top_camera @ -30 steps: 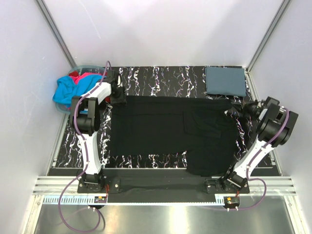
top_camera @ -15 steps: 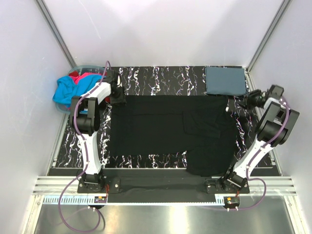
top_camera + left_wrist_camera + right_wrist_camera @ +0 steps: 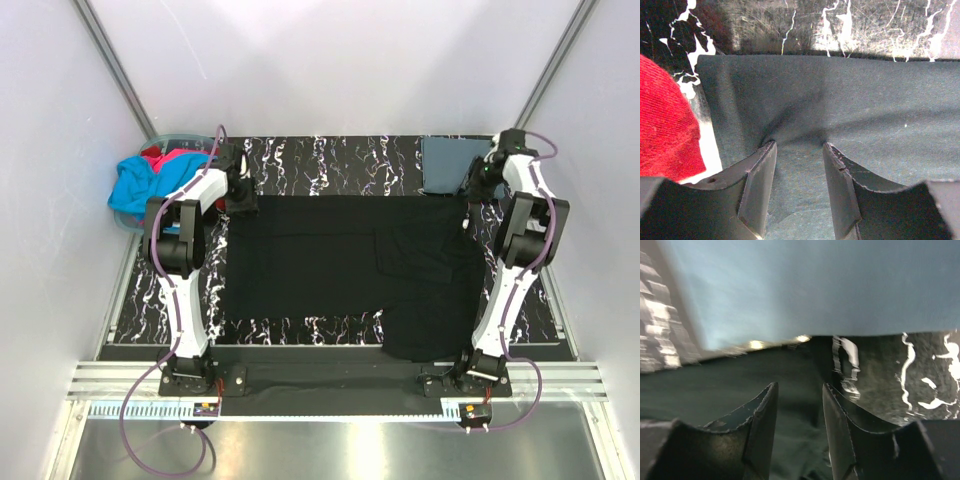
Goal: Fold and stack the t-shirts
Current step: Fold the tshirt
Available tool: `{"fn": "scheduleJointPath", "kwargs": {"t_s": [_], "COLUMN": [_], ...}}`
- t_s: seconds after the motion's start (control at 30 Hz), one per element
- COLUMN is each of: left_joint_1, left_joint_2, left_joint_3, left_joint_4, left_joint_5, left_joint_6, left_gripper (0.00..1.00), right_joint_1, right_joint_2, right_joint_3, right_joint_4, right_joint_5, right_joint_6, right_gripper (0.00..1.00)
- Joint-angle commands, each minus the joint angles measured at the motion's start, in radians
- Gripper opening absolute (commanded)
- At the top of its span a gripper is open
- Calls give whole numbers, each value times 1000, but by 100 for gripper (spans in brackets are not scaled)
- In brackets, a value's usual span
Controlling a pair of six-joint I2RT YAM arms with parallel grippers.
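Black t-shirt [image 3: 340, 265] covered at both far corners now. Left gripper [image 3: 799, 145] first: jaws apart, tips pressed into the far-left corner, cloth puckering up between them, not clamped shut. Same spot as a second ago, no shift at all. Right gripper [image 3: 799, 387] the big news: swung in from out past the right edge, up to the far-right corner, jaws parted, nothing between them, low over the dark hem just beside the folded slate t-shirt [image 3: 840, 285]. Touching the cloth or not, impossible to tell.

Outward from there: black shirt spread across the marbled table [image 3: 330, 155], right part doubled over and reaching the near edge. Slate one lying in the far-right corner. Cyan t-shirt [image 3: 135, 185] and red t-shirt [image 3: 165, 157] heaped at the tub [image 3: 180, 133], far left.

Reading of it: both far corners lined up for a paired grab, probably a fold toward the near side next. Risk of catching the slate shirt's edge along with the black.
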Motion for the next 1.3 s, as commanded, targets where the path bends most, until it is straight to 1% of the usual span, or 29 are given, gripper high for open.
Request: {"fn": "scheduleJointPath", "kwargs": {"t_s": [0.0,0.2,0.37,0.6,0.63,0.67,0.73,0.77,0.8,0.9,0.93,0.97,1.0,1.07,1.1,1.13,1.17,1.2,1.23,1.27], "left_joint_1": [17,15,14,15,15,15,15,15,15,15,15,15,15,9,-9,-18,-29,-41,-43,-44], "left_joint_2": [18,23,25,22,22,22,18,18,14,18,34,41,48,26,3,-45,-76,-106,-132,-187], "left_joint_3": [-2,5,6,3,3,2,0,-5,-8,1,11,44,67,121,132,143,156,159,156,144], "left_joint_4": [-8,-5,-6,-3,-2,0,3,6,10,13,7,4,-19,-23,-22,-25,-28,-37,-39,-42], "left_joint_5": [-37,-37,-37,-34,-32,-34,-31,-28,-26,-31,-17,54,102,211,214,202,179,185,198,175], "left_joint_6": [15,7,12,18,19,19,26,29,33,27,30,38,39,30,30,38,45,53,47,32], "left_gripper": [49,50,51,50,50,50,50,50,50,50,50,50,50,50,51,52,52,52,53,53], "right_joint_1": [-4,-1,5,22,22,22,17,14,-6,-39,-46,-46,-46,-44,-44,-44,-44,-44,-44,-44], "right_joint_2": [37,84,142,150,153,162,159,143,136,113,110,104,103,83,69,55,19,-6,-32,-78], "right_joint_3": [69,112,166,204,209,215,209,183,169,132,125,125,126,135,134,131,119,105,83,45], "right_joint_4": [-132,-114,-103,-76,-74,-76,-85,-82,-82,-51,-42,-34,-31,-31,-30,-30,-36,-37,-37,-36], "right_joint_5": [114,133,72,48,51,76,120,168,179,139,127,93,73,44,39,41,61,80,97,122], "right_joint_6": [-102,-86,-52,-10,-4,2,7,10,17,40,45,48,60,76,94,108,125,166,181,201], "right_gripper": [47,45,43,41,38,31,14,0,0,0,3,6,15,23,26,32,35,37,43,46]}}
